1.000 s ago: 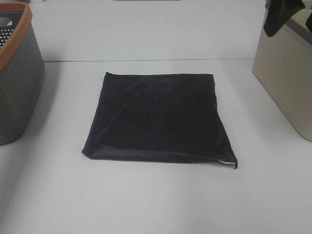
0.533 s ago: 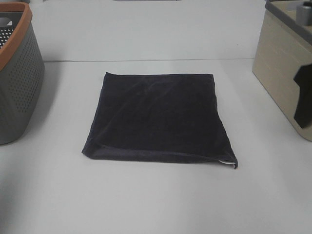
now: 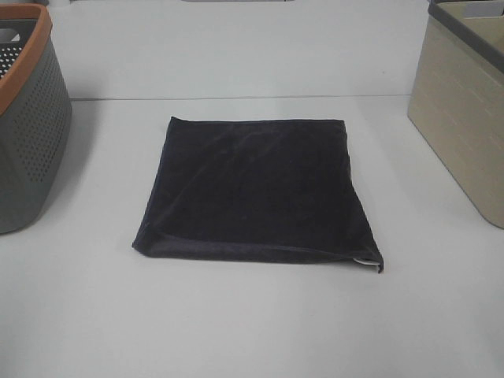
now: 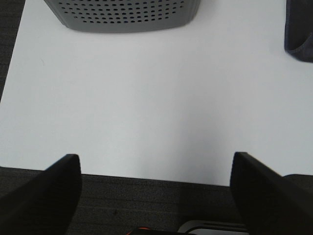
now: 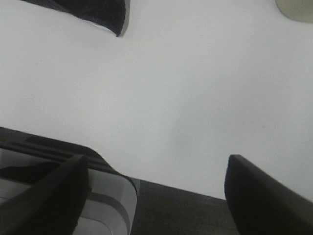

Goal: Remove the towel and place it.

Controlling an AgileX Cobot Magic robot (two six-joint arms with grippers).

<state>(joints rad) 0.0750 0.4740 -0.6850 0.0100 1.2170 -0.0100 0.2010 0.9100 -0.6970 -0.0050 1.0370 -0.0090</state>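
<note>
1. Right arm has left the high view, where it hung by the beige bin (image 3: 465, 118) a moment ago; nothing holds the towel (image 3: 256, 193), so placing looks done.
2. Left gripper (image 4: 155, 171) and right gripper (image 5: 154, 171) stand released and empty, the towel well ahead of both jaws.
3. Towel lies flat, roughly square, without a clear long axis, its tagged corner toward the right jaws.

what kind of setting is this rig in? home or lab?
Most likely a lab or test bench staged for laundry handling, not a home. A bare white table holds only a folded dark towel, with a perforated grey laundry basket on one side and a beige bin on the other.
</note>
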